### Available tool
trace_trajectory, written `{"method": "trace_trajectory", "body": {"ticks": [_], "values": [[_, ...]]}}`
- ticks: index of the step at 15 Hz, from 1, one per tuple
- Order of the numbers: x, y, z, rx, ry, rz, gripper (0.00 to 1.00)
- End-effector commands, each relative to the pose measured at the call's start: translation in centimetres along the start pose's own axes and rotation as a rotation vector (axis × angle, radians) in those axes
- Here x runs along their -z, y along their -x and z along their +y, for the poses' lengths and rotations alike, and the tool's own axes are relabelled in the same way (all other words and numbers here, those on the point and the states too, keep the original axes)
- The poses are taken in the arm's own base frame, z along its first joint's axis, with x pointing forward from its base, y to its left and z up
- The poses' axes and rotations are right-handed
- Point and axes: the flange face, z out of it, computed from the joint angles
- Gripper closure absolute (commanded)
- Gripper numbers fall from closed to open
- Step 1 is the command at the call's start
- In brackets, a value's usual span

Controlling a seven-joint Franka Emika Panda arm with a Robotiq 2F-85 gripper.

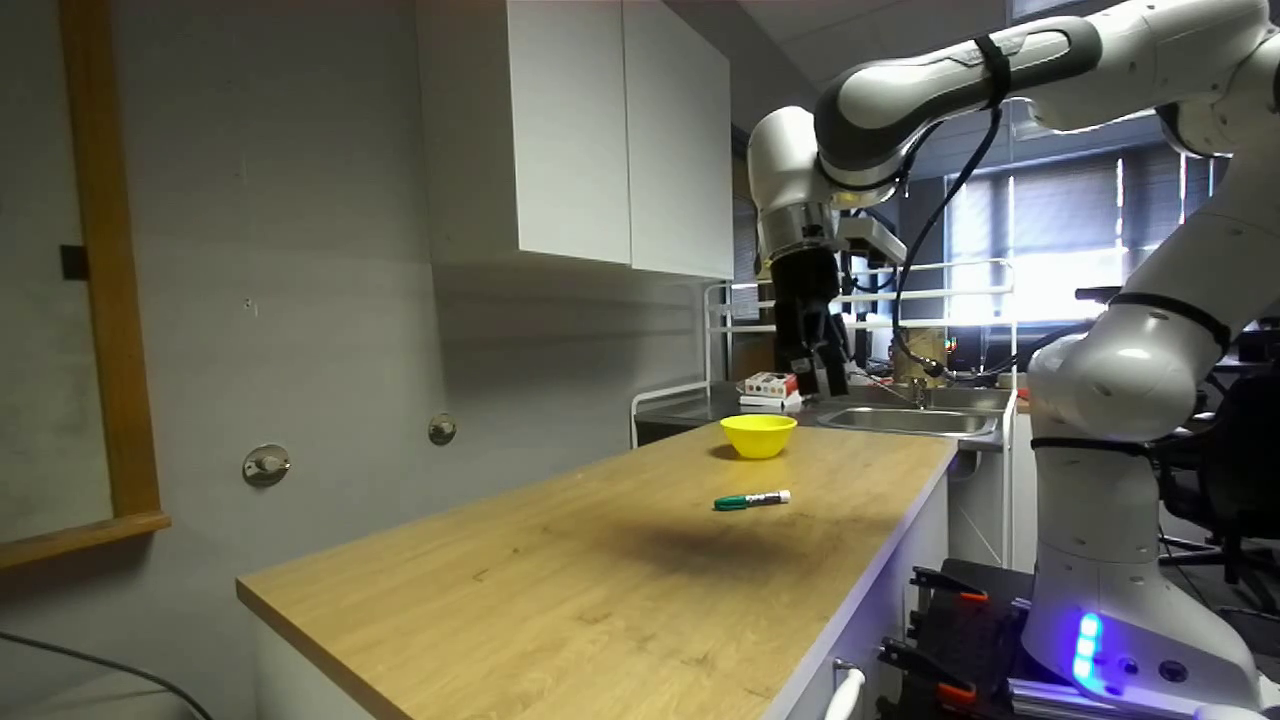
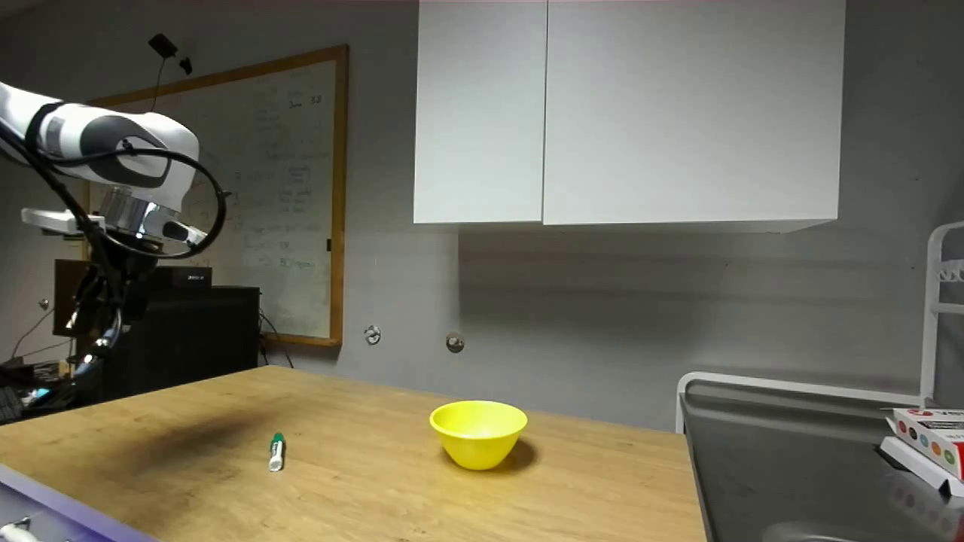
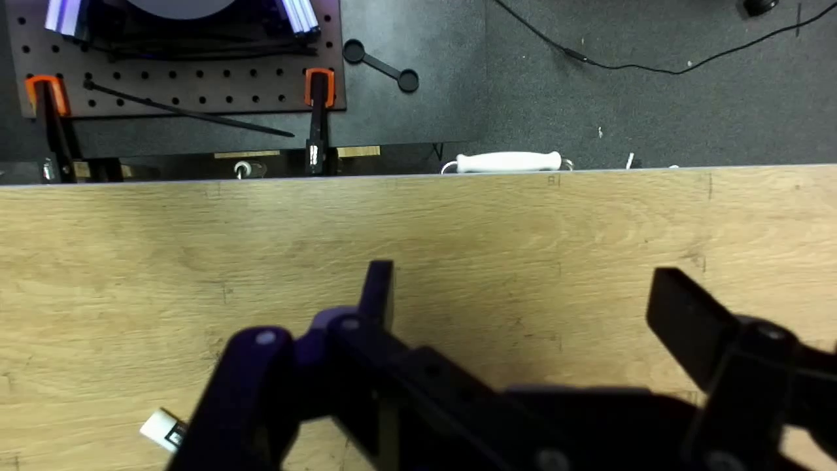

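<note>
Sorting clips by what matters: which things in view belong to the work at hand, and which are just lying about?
Probably in the work:
gripper, open and empty
green marker, nearest the gripper
yellow bowl, sharing the wooden counter

Probably just lying about:
stacked boxes, past the counter
thin black strip, off the counter

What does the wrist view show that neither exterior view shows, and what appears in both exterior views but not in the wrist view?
Only the wrist view: a thin black strap across the edge of the perforated plate, and a black piece with two round ends.

Only the exterior views: the yellow bowl, the white wall cabinet, the framed whiteboard and the box with coloured dots.

Shared by all: the wooden counter and the green-and-white marker; the wrist view shows only its white end, with the open fingers in the foreground.
</note>
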Motion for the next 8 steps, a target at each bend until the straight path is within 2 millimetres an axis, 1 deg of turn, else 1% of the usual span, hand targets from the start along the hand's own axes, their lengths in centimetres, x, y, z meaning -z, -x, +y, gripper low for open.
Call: {"method": "trace_trajectory", "body": {"ticks": [1, 3, 6, 7, 8], "values": [[0.5, -1.5, 1.2, -0.020, 0.005, 0.013, 0.00], [0.8, -2.9, 2.5, -0.027, 0.033, 0.021, 0.00], [0.8, -5.6, 4.5, -0.008, 0.081, 0.042, 0.00], [0.6, -6.4, 5.0, 0.008, 0.103, 0.050, 0.00], [0.1, -7.7, 5.6, 0.044, 0.142, 0.038, 0.00]]}}
